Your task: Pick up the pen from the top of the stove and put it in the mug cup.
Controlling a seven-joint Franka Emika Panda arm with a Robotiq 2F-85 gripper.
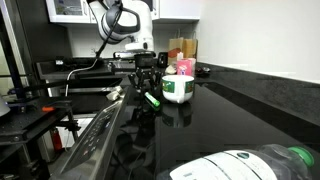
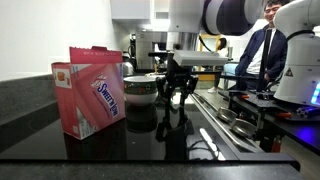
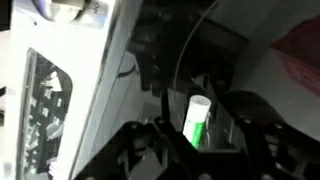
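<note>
Wrist view: blurred pen [image 3: 197,120], lower end lost behind end effector [image 3: 196,135].

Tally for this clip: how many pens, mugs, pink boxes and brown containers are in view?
Pen: 1
Mug: 1
Pink box: 1
Brown containers: 2
Total: 5

The short green pen [image 1: 153,99], white at one end, sat tilted on the glossy black stove [image 1: 190,130], just beside the mug [image 1: 178,89]. The squat white mug, green-banded, stood upright on the stove.
</note>
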